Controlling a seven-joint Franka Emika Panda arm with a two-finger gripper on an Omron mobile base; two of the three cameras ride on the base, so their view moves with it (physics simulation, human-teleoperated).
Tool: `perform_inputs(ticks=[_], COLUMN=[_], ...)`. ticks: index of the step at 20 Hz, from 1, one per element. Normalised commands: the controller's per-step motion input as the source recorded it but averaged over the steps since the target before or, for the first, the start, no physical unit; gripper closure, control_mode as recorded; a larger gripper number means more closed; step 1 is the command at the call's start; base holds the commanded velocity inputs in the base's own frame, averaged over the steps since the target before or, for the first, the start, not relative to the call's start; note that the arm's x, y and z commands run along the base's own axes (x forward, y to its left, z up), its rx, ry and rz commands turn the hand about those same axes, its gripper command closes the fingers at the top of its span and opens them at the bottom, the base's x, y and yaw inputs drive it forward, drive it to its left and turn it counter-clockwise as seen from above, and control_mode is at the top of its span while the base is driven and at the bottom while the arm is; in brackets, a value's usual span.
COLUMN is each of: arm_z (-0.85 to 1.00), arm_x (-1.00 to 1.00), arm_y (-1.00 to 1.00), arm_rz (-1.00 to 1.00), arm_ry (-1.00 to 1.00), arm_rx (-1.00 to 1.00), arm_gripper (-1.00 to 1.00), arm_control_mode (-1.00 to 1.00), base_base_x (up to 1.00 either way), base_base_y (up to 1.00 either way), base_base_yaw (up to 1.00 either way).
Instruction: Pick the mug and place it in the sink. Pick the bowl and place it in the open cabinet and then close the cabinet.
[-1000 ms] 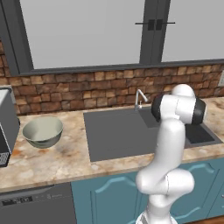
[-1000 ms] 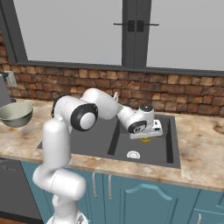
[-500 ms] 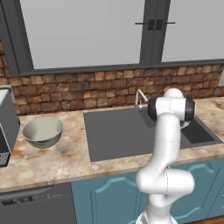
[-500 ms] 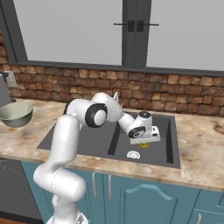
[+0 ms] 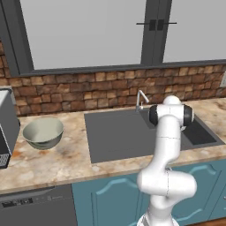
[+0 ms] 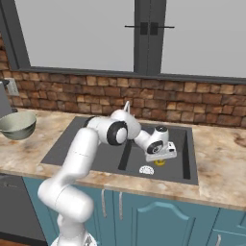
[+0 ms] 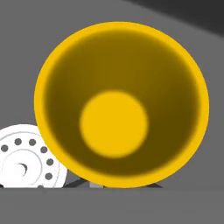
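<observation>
A yellow mug (image 7: 113, 124) is seen from straight above, mouth toward me, over the dark grey sink floor beside the white drain (image 7: 22, 162). In the right base view my gripper (image 6: 161, 158) reaches low into the sink (image 6: 96, 149) and is shut on the mug (image 6: 160, 162), just right of the drain (image 6: 146, 169). The fingertips are mostly hidden under the mug's rim. The pale grey-green bowl (image 5: 43, 132) stands upright on the counter left of the sink (image 5: 114, 132), also visible at the right base view's left edge (image 6: 17, 125). The tall cabinet is out of view.
A silver faucet (image 5: 141, 98) rises at the sink's back edge below the brick wall. A dark appliance (image 5: 6, 128) stands left of the bowl. A dishwasher front (image 5: 35, 207) and low teal cupboards (image 6: 158, 221) sit under the beige stone counter (image 6: 221, 158).
The hand has sunk deeper into the basin with the mug, coming down beside the drain. The bowl has not moved.
</observation>
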Motion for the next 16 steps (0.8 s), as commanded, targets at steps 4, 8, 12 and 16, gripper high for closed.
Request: perform_inputs(ticks=[4,8,12,16], arm_z=[-0.41,-0.31,-0.33,-0.16], arm_x=[0.08,0.0,0.0,0.0], arm_y=[0.0,0.0,0.0,0.03], arm_rz=[0.03,0.05,0.05,0.01], arm_ry=[0.01,0.0,0.0,0.0], arm_rx=[0.03,0.1,0.1,0.04], arm_gripper=[1.0,1.0,-1.0,-1.0], arm_control_mode=[-1.0,-1.0,-1.0,-1.0], base_base_x=[0.0,0.0,0.0,0.0], base_base_y=[0.0,0.0,0.0,0.0], base_base_yaw=[0.0,0.0,0.0,0.0])
